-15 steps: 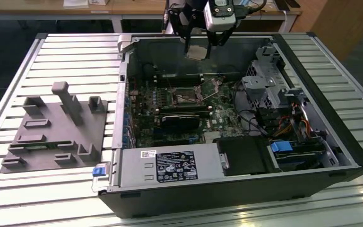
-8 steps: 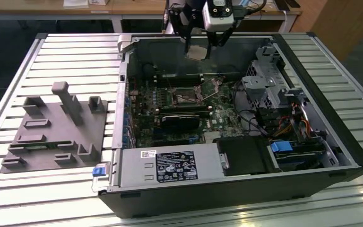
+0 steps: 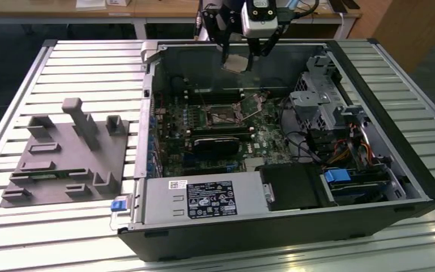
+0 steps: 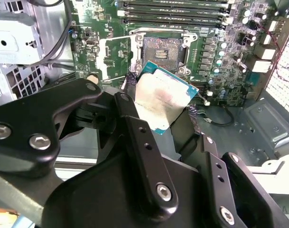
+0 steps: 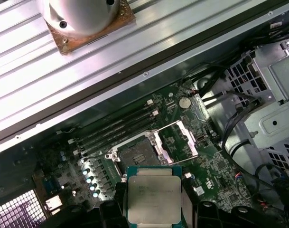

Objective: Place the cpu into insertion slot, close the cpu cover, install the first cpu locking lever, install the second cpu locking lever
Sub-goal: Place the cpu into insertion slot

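My gripper (image 3: 240, 55) hangs over the far wall of the open computer case, shut on the cpu (image 3: 237, 63). The cpu is a flat square chip with a dull silver top and green edge, clamped between the black fingers (image 4: 130, 88) in both wrist views (image 5: 153, 197). It is held tilted, well above the board. Below it, the insertion slot (image 4: 162, 47) lies bare on the green motherboard, with a dark centre and metal rim (image 5: 137, 154). The cpu cover (image 5: 180, 140), a thin silvery frame, is swung open beside the slot (image 4: 115, 54).
Long black memory slots (image 4: 172, 9) run beside the socket. A drive cage (image 3: 316, 102) with cables fills the case on the exterior view's right, and a power supply (image 3: 202, 201) sits at its near end. A grey slotted fixture (image 3: 66, 153) lies on the slatted table (image 3: 89, 62).
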Available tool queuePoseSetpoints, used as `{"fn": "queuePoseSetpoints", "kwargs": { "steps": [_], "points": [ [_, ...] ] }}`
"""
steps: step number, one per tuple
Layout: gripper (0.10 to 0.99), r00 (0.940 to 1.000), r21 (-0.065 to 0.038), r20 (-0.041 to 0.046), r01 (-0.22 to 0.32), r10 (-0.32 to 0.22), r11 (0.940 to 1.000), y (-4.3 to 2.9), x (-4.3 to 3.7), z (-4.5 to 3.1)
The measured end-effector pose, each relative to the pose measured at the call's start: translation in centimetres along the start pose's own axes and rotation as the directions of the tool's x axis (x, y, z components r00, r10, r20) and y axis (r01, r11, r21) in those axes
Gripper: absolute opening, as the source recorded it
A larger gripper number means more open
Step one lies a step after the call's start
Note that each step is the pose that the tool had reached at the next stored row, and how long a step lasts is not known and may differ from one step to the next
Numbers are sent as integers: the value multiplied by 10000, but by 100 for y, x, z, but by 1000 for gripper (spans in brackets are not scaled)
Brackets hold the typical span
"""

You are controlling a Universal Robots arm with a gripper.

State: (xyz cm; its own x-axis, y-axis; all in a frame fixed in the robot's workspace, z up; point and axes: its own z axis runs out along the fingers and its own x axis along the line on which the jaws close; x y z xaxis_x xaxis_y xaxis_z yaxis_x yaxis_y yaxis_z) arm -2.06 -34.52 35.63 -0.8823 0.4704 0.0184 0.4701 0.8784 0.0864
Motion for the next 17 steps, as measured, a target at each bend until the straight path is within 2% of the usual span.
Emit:
{"fn": "queuePoseSetpoints", "kwargs": {
  "steps": [17],
  "points": [
    [541,9976,-15,59,-687,687,9976,-1,0,10]
  ]
}}
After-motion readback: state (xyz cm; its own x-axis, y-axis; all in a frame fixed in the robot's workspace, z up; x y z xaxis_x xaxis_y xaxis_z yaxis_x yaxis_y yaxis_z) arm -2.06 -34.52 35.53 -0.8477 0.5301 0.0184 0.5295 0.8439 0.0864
